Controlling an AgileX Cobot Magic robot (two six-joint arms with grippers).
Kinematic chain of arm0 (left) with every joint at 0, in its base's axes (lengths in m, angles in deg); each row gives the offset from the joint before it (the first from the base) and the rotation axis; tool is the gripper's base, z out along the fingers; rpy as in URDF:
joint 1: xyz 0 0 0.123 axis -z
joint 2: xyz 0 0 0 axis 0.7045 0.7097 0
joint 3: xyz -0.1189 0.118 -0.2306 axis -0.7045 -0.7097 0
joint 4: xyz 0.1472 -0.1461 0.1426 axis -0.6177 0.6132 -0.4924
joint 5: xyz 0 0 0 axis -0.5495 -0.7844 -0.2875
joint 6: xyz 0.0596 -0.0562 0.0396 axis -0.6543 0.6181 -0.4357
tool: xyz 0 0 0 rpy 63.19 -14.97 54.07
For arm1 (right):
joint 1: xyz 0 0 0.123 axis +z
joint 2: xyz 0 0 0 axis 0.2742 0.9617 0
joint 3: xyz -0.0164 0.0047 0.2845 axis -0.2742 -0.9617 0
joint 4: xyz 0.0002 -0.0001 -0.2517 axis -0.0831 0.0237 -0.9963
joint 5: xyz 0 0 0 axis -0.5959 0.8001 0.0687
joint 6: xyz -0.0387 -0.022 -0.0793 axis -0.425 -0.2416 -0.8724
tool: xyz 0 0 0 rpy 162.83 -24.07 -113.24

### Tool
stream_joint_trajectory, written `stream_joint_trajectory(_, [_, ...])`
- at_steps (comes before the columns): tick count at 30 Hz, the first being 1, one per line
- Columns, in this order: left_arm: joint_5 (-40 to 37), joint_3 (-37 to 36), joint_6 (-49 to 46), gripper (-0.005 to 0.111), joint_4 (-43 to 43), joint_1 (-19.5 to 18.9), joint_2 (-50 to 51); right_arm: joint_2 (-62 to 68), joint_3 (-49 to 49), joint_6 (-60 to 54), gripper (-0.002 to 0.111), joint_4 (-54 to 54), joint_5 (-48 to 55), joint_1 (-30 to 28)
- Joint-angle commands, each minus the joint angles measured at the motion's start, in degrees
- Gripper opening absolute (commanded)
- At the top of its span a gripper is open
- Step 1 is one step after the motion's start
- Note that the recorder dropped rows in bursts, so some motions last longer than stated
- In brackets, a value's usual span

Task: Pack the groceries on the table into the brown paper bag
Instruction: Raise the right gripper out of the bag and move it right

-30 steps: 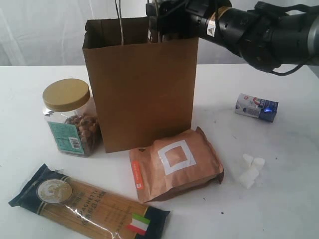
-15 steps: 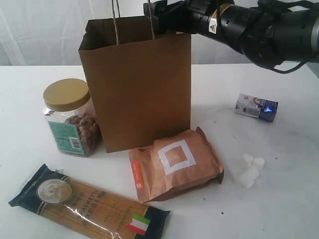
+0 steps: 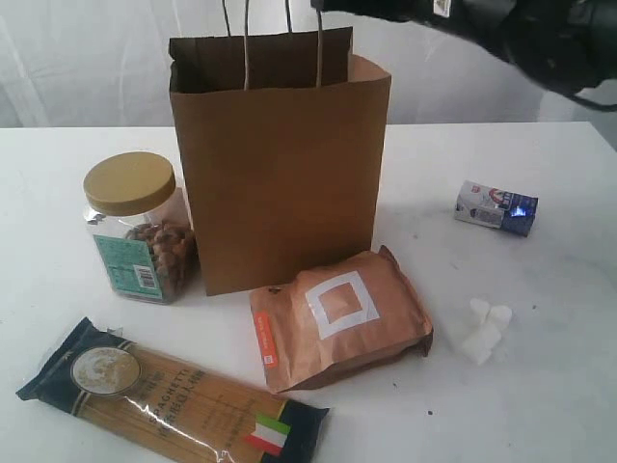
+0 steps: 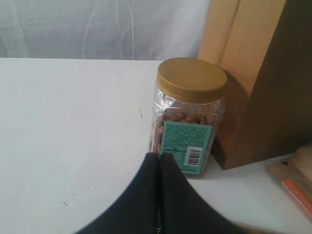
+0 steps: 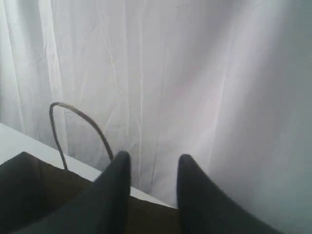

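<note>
Groceries sit on white table (image 3: 569, 386) around brown paper bag (image 3: 280, 164). Bag is upright near table middle, mouth open, loop handles up. Nut jar (image 3: 135, 227) with tan lid stands just beside bag on left of exterior view; can't tell if touching. Copper pouch (image 3: 339, 318) lies flat in front of bag, its far edge at bag's base. Spaghetti packet (image 3: 174, 395) lies flat at front left, flag end toward pouch. Small white-blue carton (image 3: 496, 207) lies on its side well right of bag. White marshmallows (image 3: 484, 330) sit in a loose cluster right of pouch, nearer the front than carton.

Left gripper (image 4: 159, 157) has fingers pressed together with nothing between them, tips pointing at nut jar, apart from it. Right arm (image 3: 521, 29) reaches in along top of exterior view, above bag. Right gripper (image 5: 150, 165) is over bag's mouth, fingers apart with a clear gap, empty. One handle loop (image 5: 78, 124) is just beside it.
</note>
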Motion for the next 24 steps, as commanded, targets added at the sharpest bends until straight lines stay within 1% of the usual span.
stream_joint_trajectory(1, [-0.36,-0.24,0.10,0.000,0.67,0.44,-0.37,-5.89,-0.55,-1.55,0.008,-0.32,15.98,-0.60])
stream_joint_trajectory(2, [-0.36,-0.24,0.10,0.000,0.67,0.44,-0.37,-7.03,-0.55,-2.67,0.005,-0.57,22.39,-0.60])
stream_joint_trajectory(3, [-0.36,-0.24,0.10,0.000,0.67,0.44,-0.37,-7.84,-0.55,-3.08,0.004,-0.81,25.70,-0.76])
stream_joint_trajectory(6, [-0.36,-0.24,0.10,0.000,0.67,0.44,-0.37,-10.12,-0.55,-4.31,0.003,-2.81,40.37,-2.26])
stream_joint_trajectory(8, [-0.36,-0.24,0.10,0.000,0.67,0.44,-0.37,-10.35,-0.55,-6.35,0.003,-2.84,46.80,-3.41])
stream_joint_trajectory(10, [-0.36,-0.24,0.10,0.000,0.67,0.44,-0.37,-10.35,-0.55,-10.11,0.003,-1.42,53.33,-5.49])
stream_joint_trajectory(11, [-0.36,-0.24,0.10,0.000,0.67,0.44,-0.37,-9.86,-0.55,-15.25,0.003,1.01,56.54,-6.75])
stream_joint_trajectory(14, [-0.36,-0.24,0.10,0.000,0.67,0.44,-0.37,-8.22,-0.58,-27.87,0.000,6.31,59.85,-9.16])
stream_joint_trajectory(16, [-0.36,-0.24,0.10,0.000,0.67,0.44,-0.37,-6.80,-0.58,-34.65,0.000,8.90,60.71,-10.67])
stream_joint_trajectory(19, [-0.36,-0.24,0.10,0.000,0.67,0.44,-0.37,-3.93,-0.58,-39.78,0.000,11.74,60.29,-12.88])
stream_joint_trajectory(21, [-0.36,-0.24,0.10,0.000,0.67,0.44,-0.37,-1.78,-0.58,-40.77,0.000,12.89,57.50,-13.85])
stream_joint_trajectory(23, [-0.36,-0.24,0.10,0.000,0.67,0.44,-0.37,-0.11,-0.83,-42.89,0.000,13.06,51.25,-14.51])
stream_joint_trajectory(24, [-0.36,-0.24,0.10,0.000,0.67,0.44,-0.37,0.70,-1.05,-44.01,0.000,12.93,46.24,-14.79])
